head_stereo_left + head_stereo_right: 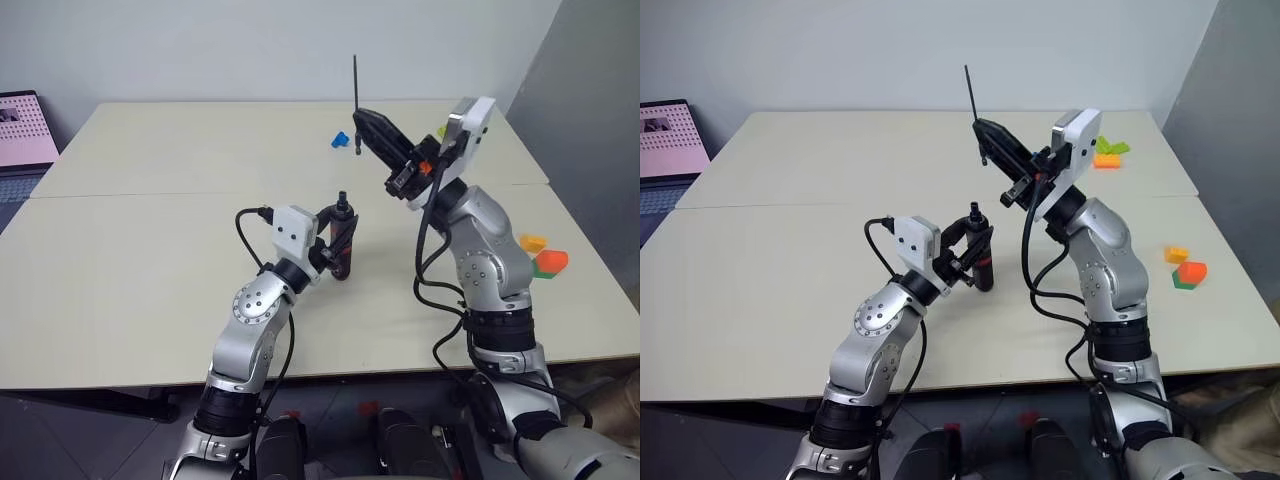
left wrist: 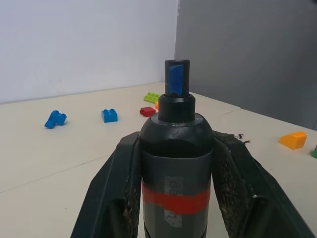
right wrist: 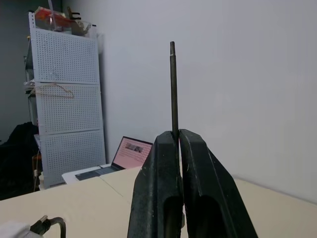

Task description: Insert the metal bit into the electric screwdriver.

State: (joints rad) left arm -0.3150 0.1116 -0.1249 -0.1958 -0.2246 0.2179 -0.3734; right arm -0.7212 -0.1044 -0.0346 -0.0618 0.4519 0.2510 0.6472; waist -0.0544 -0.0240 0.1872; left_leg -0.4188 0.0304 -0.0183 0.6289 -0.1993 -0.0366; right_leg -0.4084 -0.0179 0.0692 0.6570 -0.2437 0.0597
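from the head, left eye view: the left claw (image 1: pixel 338 235) is closed around the electric screwdriver (image 1: pixel 343 238). the tool stands almost straight up, just over the pale surface (image 1: pixel 130 270), with its small tip on top. the right claw (image 1: pixel 372 130) is higher up and a bit further back. it is closed on the metal bit (image 1: pixel 356 95), and the thin rod sticks up above it and a little below it too. a blue block (image 1: pixel 341 139) and other coloured blocks (image 1: pixel 545 255) lie on the surface, well apart from the tools.

the right eye view gives the same scene. the bit and the screwdriver's tip are apart, not touching.

in the left wrist view the two black fingers (image 2: pixel 111 193) press on both sides of the black tool, just by its red band (image 2: pixel 176 201). the hole end on top looks empty.

in the right wrist view the fingers (image 3: pixel 161 188) are shut tight on the thin rod, which points straight up. a laptop (image 3: pixel 126 153) sits far behind.

so both things are picked up, and that part looks done. i think what is left is to turn the bit, line it up with the tip, and push it in.
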